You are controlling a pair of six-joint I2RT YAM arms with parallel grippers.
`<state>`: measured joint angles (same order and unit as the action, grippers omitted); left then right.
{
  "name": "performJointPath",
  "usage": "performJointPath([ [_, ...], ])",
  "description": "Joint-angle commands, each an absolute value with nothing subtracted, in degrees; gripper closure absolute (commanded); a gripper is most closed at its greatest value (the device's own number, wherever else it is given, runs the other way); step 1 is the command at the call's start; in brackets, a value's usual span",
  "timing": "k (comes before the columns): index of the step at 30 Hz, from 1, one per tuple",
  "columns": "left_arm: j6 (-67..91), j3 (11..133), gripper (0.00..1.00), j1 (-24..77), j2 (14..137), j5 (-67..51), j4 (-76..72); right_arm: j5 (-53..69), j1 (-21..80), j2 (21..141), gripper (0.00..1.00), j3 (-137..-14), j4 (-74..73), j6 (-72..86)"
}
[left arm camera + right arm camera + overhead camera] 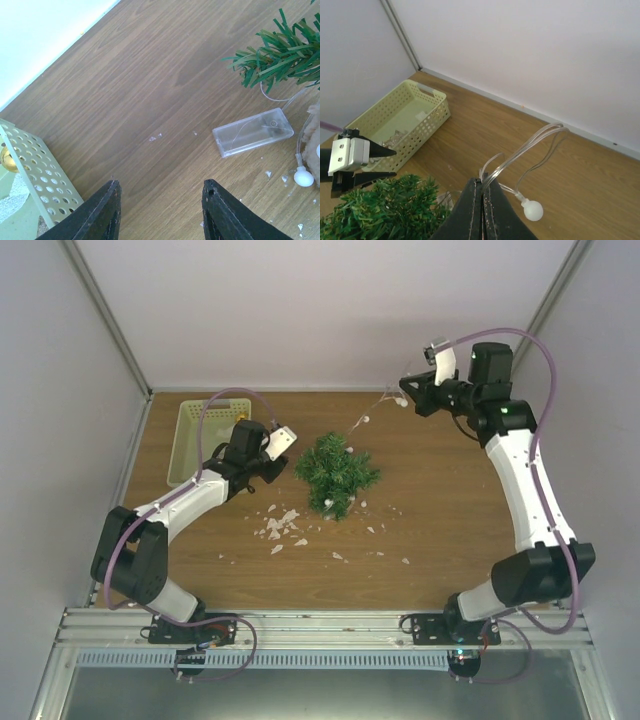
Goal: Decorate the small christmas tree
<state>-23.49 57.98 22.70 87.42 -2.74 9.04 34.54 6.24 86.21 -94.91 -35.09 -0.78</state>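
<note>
One tree (337,472) mid-worktop (450,500), string (525,150) held up at back right.
Tree stands well clear of every edge (white flakes (282,530) strewn before it). One basket (177,445) hugs the left edge, and there is bare wood right of the tree. Left gripper (161,192) hangs open and empty between basket and tree, with one battery box (252,131) ahead. Right gripper (481,186) is pinched tight on the string.
</note>
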Motion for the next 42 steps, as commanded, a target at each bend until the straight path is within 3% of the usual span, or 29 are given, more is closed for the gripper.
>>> performJointPath([
  [1,-22.78,59.82,0.54,22.17,85.83,-3.58,8.17,31.27,6.42,81.71,0.99,-93.43,-35.78,-0.5],
  [17,-22.33,62.04,0.53,22.23,85.69,-4.3,9.63,24.48,6.39,71.06,0.99,-83.47,-37.59,3.18],
  [42,-21.53,64.45,0.53,22.44,86.48,-4.99,10.84,31.67,7.16,53.83,0.99,-70.06,-45.43,10.0],
])
